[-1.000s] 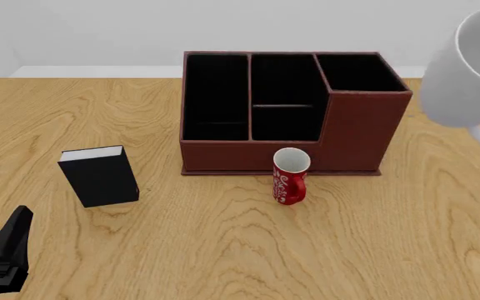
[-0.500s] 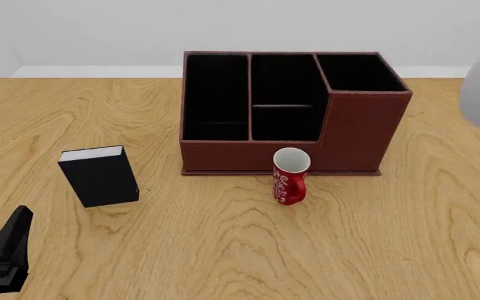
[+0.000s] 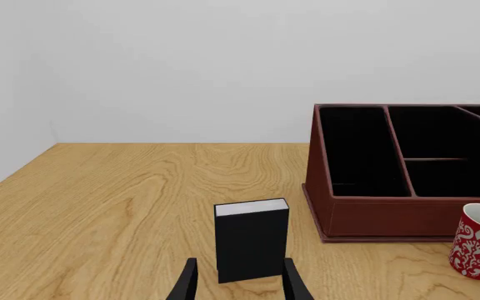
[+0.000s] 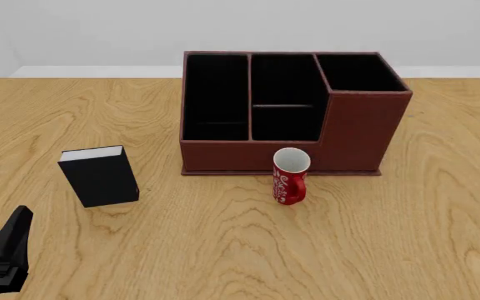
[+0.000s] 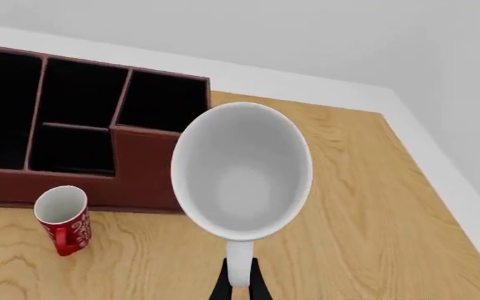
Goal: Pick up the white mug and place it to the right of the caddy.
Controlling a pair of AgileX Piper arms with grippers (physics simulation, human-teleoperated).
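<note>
While the right gripper (image 5: 238, 284) clamps one white mug's (image 5: 242, 170) handle, left gripper (image 3: 237, 282) jaws stand apart near one book.

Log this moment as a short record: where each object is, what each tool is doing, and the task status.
white mug: held off the table by its handle, mouth facing the wrist camera; only a sliver shows at the front view's right edge
right tool: shut on the mug handle
left tool: open, low, near the book, holding nothing
caddy: far centre of table, compartments empty
red mug: upright, in front of the caddy
book: standing, left of the caddy
task status: mug lifted, not yet placed
</note>
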